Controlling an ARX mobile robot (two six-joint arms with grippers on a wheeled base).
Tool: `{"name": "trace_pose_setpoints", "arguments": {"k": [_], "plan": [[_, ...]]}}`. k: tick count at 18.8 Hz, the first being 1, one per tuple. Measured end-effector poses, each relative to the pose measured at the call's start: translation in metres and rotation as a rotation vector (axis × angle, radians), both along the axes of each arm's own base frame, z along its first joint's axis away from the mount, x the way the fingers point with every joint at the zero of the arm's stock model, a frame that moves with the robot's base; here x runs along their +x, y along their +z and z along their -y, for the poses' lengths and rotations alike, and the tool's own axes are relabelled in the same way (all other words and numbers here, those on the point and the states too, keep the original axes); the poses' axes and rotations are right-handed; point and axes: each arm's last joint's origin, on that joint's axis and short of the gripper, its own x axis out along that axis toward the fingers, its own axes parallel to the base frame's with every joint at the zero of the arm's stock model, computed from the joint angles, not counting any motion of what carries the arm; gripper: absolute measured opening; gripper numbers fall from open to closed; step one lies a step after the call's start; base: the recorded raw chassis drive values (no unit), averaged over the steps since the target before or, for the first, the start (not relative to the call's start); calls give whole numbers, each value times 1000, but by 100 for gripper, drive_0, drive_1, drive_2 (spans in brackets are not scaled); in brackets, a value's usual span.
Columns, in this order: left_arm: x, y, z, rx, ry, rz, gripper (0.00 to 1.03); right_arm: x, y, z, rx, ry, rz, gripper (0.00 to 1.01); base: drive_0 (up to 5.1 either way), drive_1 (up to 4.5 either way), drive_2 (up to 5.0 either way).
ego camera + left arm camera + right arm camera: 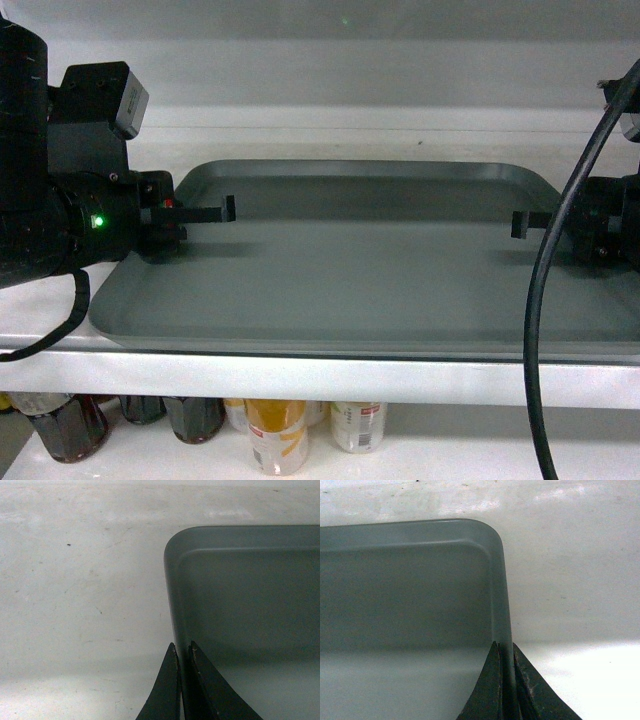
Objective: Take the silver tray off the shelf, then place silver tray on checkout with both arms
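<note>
The silver tray (360, 270) lies flat on the white shelf (300, 380), its front edge near the shelf's lip. My left gripper (200, 213) is at the tray's left rim. In the left wrist view its two black fingers (183, 650) are shut on the left rim, one outside and one inside, below the tray's far left corner (175, 545). My right gripper (530, 224) is at the right rim. The right wrist view shows it (505, 647) shut on that rim in the same way. The checkout is out of view.
The shelf's pale back wall (330, 80) rises close behind the tray. A black cable (545, 300) hangs in front of the tray's right part. Cans and dark bottles (275, 430) stand on the board below. Bare white shelf board (75, 605) lies left of the tray.
</note>
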Motion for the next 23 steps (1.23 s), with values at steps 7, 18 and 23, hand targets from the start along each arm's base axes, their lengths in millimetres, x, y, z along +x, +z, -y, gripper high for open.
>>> {"name": "trace_pose_setpoints", "arguments": {"k": [7, 18, 23], "plan": [[-4, 4, -1, 21, -3, -4, 3, -2, 4, 0, 4, 4, -11, 3, 0, 0, 0], [-14, 51, 3, 81, -25, 81, 3, -12, 48, 3, 16, -11, 4, 3, 0, 0, 0], [-17, 73, 2, 76, -23, 112, 3, -13, 76, 3, 12, -10, 48, 3, 0, 0, 0]]}}
